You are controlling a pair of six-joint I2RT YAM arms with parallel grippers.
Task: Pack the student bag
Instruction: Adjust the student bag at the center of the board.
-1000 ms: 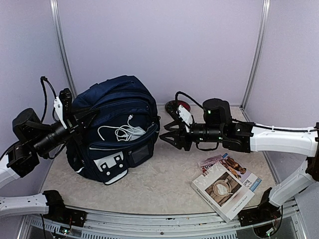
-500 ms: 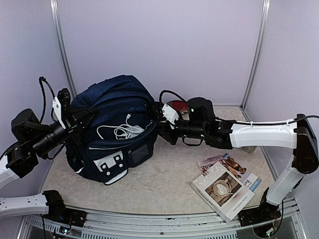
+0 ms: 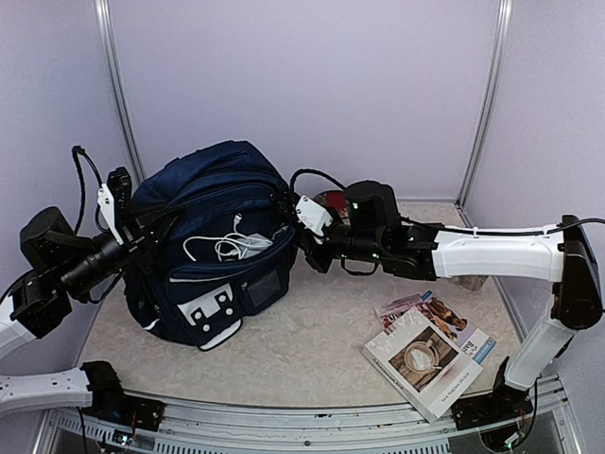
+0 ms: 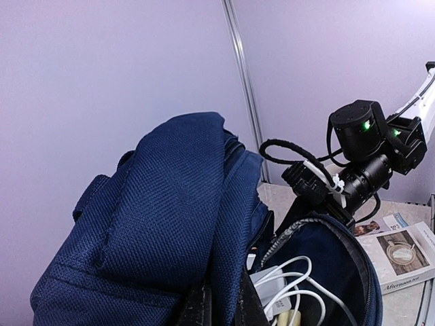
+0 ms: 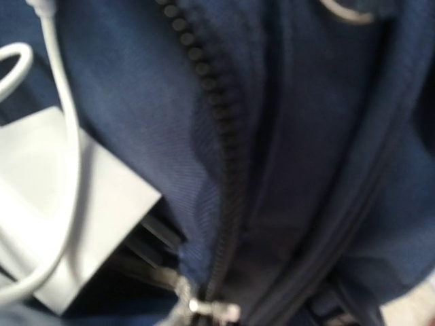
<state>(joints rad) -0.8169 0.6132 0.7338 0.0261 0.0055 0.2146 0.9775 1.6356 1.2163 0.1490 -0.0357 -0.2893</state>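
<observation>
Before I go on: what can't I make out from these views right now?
Right pincer tips: top view, buried against the student bag's rim; right wrist view shows only blurred fabric, zipper, a white box and white cable, so its catch is unclear.
Left pincer: left wrist view, cut off by the bottom edge.
Bag bottom: top view, hidden by the bag itself.
Red object: top view, mostly behind the right arm.

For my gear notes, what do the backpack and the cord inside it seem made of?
Backpack: coarse woven navy fabric, probably nylon or polyester, matte; weave grain visible up close. Cord: smooth white sheath, probably plastic or rubber, slight sheen.
</observation>
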